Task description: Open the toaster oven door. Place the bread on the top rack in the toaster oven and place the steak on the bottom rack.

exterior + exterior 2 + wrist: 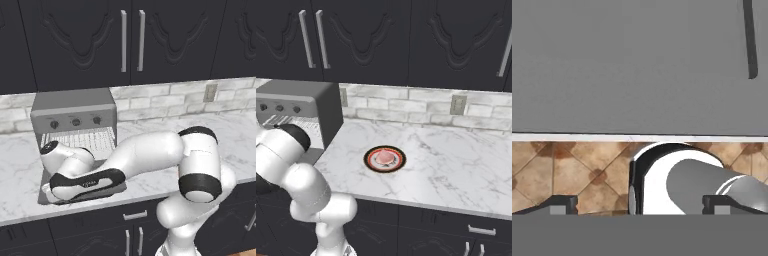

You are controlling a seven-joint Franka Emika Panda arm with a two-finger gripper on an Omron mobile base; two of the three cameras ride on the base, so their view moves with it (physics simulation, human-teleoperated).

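The oven [75, 117] stands on the counter [150, 130] against the brick wall, under the dark cabinets. Its door [637, 65] is down, lying flat in front of the oven; the wire racks [80, 137] are exposed, and the dark edge of the door's recessed panel [751, 40] shows in the hand view. The gripper [639, 205] hangs over the door's front edge, its fingertips [562, 204] spread wide with nothing between them. The steak [385, 157] lies on a red-rimmed plate [372, 161], well to the right of the oven. Bread location cannot be determined.
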